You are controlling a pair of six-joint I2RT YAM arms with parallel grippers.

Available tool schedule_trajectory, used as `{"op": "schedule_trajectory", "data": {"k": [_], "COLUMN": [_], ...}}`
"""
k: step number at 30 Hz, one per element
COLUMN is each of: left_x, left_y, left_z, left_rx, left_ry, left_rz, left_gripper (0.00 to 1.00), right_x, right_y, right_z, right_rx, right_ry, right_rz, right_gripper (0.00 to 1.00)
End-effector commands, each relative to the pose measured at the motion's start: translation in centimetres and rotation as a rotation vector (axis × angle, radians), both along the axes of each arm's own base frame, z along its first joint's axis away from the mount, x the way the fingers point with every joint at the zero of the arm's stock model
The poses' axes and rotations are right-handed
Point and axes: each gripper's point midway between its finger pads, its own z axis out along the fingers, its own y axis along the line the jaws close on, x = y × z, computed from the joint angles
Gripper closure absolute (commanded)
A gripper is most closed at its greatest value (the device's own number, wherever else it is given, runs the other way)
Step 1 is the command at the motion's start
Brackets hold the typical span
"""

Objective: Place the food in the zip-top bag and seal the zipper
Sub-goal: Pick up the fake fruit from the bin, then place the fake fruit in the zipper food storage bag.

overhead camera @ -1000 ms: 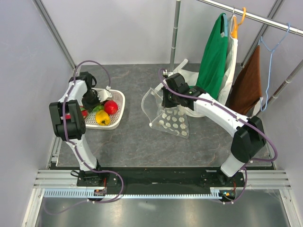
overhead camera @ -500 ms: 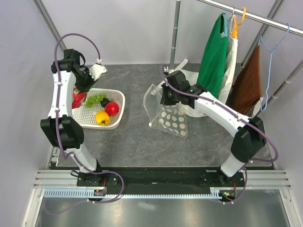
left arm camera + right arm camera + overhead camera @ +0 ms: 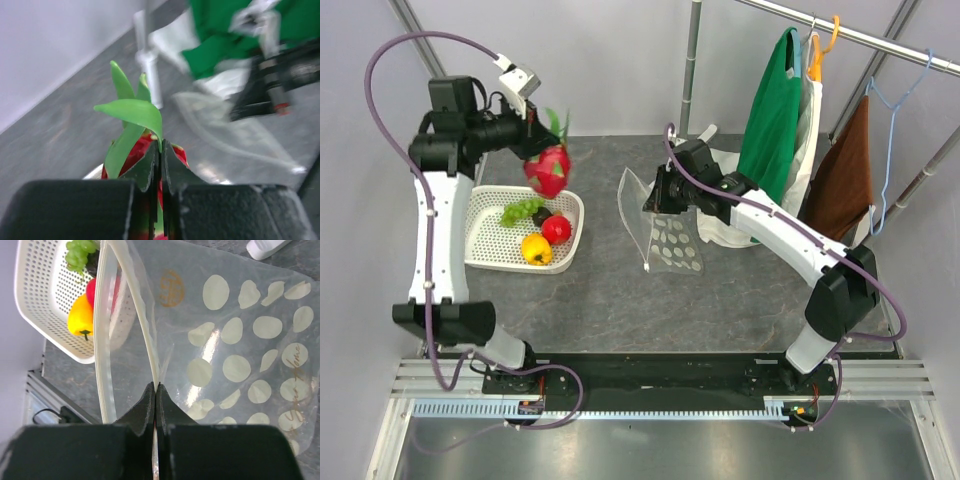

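Note:
My left gripper (image 3: 542,128) is shut on a green tip of the red fruit with green tips (image 3: 548,169), which hangs in the air above the basket's far right corner; the wrist view shows the fruit (image 3: 134,150) pinched between the jaws. My right gripper (image 3: 658,196) is shut on the pale zipper edge (image 3: 146,335) of the clear dotted zip-top bag (image 3: 672,242), holding its mouth lifted and open toward the left. The bag's dots show in the right wrist view (image 3: 235,355). A yellow-orange fruit (image 3: 536,249), a small red fruit (image 3: 556,228) and green grapes (image 3: 521,210) lie in the basket.
The white perforated basket (image 3: 490,252) sits at the left of the grey table. A metal pole (image 3: 691,60) stands at the back. Green (image 3: 770,110) and brown (image 3: 844,175) clothes hang on a rail at the right, with white cloth (image 3: 720,225) below them.
My left arm has lifted the red fruit out of the basket and swung it up and right. My right gripper has raised and turned the bag's mouth toward the left.

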Motion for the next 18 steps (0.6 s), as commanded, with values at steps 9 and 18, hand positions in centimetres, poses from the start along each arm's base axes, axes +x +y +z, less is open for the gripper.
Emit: {"op": "schedule_trajectory", "data": {"k": [9, 18], "left_x": [-6.2, -2.6], "left_y": [-15.4, -15.9], "left_z": [7.2, 0.9], "left_rx": [-0.623, -0.571], "left_ry": [-0.151, -0.122], "left_rz": [-0.266, -0.1], "left_gripper": [0.98, 0.98], "right_x": [1.5, 1.5], "right_y": [0.8, -0.6], "right_z": [1.1, 0.3], "right_rx": [0.145, 0.171], "right_ry": [0.075, 0.134], "right_rz": [-0.053, -0.085], "right_gripper": [1.0, 1.0]}}
